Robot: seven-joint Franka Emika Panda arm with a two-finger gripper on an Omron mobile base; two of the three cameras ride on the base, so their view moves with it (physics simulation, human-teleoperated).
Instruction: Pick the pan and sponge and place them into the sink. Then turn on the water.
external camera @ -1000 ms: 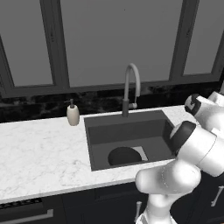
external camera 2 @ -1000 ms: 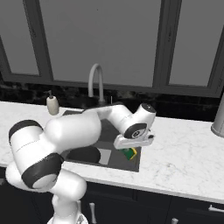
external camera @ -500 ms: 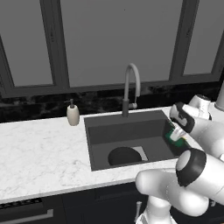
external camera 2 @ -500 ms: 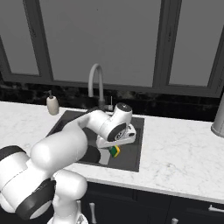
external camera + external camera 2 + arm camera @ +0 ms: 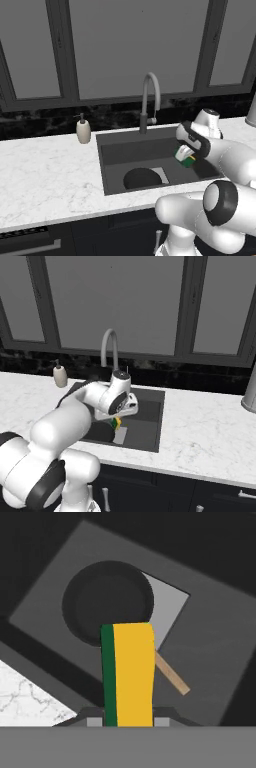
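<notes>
Now that my arm has swung over from the right-hand side of the sink, my pincer, clamped on the sponge, hangs over the sink above the pan, so release appears next.

White marble counter below dark-framed windows, black backsplash, dark cabinets beneath

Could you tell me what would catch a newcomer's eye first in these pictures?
The yellow and green sponge, bright against the dark sink, held in the gripper above the basin. Next, the black pan lying in the sink over the pale drain plate, and the tall curved faucet behind.
</notes>
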